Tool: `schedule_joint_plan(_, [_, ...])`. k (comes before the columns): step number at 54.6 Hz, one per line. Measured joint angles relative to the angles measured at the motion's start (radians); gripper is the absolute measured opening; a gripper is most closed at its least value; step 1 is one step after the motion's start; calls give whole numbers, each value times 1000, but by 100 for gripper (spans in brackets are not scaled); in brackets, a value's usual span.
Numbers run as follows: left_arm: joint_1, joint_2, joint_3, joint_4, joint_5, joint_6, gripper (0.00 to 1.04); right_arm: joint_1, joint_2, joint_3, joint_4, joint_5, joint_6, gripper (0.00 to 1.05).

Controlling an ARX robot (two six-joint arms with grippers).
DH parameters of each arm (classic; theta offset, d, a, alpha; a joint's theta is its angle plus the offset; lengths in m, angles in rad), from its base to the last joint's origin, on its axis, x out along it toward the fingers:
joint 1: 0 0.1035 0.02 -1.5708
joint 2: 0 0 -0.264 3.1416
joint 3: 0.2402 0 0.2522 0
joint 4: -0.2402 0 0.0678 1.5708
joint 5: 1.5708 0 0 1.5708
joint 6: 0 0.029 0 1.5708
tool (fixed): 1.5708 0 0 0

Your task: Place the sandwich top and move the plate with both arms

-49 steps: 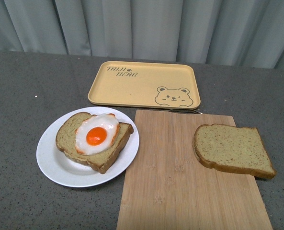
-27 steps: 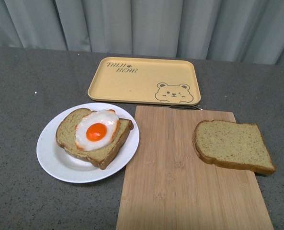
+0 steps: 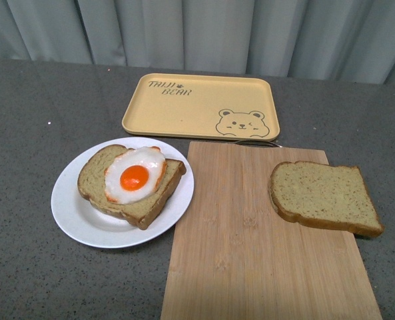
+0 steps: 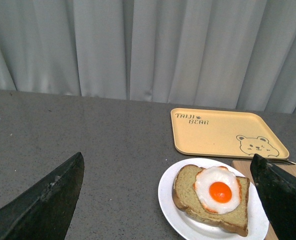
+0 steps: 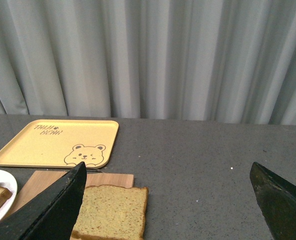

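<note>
So our left gripper (image 4: 166, 157) is spread wide open, and both black fingers (image 4: 43, 205) are holding nothing and touching nothing, just hanging above the grey table (image 4: 88, 130). Same deal with our right gripper (image 5: 167, 165): its jaws are wide apart and empty, and its fingers (image 5: 48, 210) are up off the surface. Below the right one we can see the sandwich top (image 5: 110, 212), the plain brown slice, lying flat on the wooden cutting board (image 3: 250, 253). It's toward the board's far right side, with its right corner poking out past the edge, well apart from the plate. Below the left one sits the white plate (image 3: 70, 220), on the table and right up against the board's left edge. It's carrying the other bread slice (image 3: 94, 187) with a fried egg (image 3: 134, 177) on top, yolk up. Behind both, farther from us, there's the yellow tray (image 3: 197, 107) with the bear drawing, nothing on it, its near edge just beside the board's far edge. A pale grey curtain (image 3: 184, 33) hangs at the back.
</note>
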Motion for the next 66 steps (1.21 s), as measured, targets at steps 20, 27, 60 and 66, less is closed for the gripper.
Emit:
schedule_joint_plan(20, [0, 0, 0, 0, 0, 0, 98, 0, 0, 0, 0, 0, 0, 95])
schedule_joint_plan(27, [0, 0, 0, 0, 0, 0, 98, 0, 0, 0, 0, 0, 0, 95])
schedule_joint_plan(60, [0, -1, 0, 0, -1, 0, 98, -237, 977, 200, 385, -81, -104, 95])
schedule_joint_plan(66, [0, -1, 0, 0, 0, 0, 98, -273, 1255, 328, 351, -235, -43, 95])
